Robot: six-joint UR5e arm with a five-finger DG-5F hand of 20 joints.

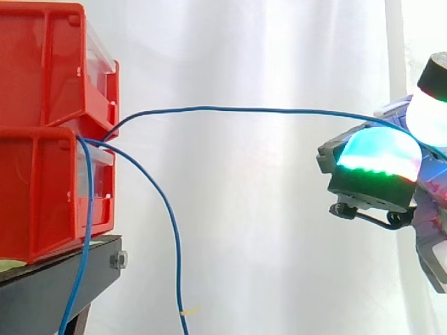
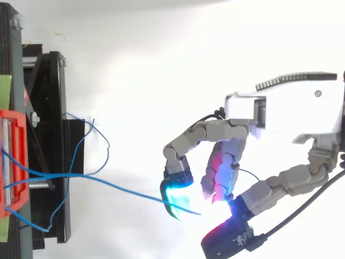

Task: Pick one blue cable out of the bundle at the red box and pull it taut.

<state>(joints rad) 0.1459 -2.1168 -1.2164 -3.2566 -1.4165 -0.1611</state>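
Note:
Two red bins (image 1: 42,77) are stacked at the left, and the red box (image 2: 12,162) sits at the left edge of the top view. Several thin blue cables come out between the bins. One blue cable (image 1: 244,109) runs right in a shallow arch to my hand (image 1: 377,164), well clear of the bins. From above, this cable (image 2: 124,189) goes almost straight to my hand (image 2: 280,108), whose curled fingers pinch it near its free end. One fingertip pad (image 2: 180,197) glows cyan on the cable. The other blue cables (image 1: 171,237) hang slack.
The bins rest on a black stand (image 1: 56,279) at the left. Loose blue cable loops (image 2: 102,140) lie over the stand's edge. A white curtain (image 1: 265,230) hangs behind, with open space between the stand and my hand.

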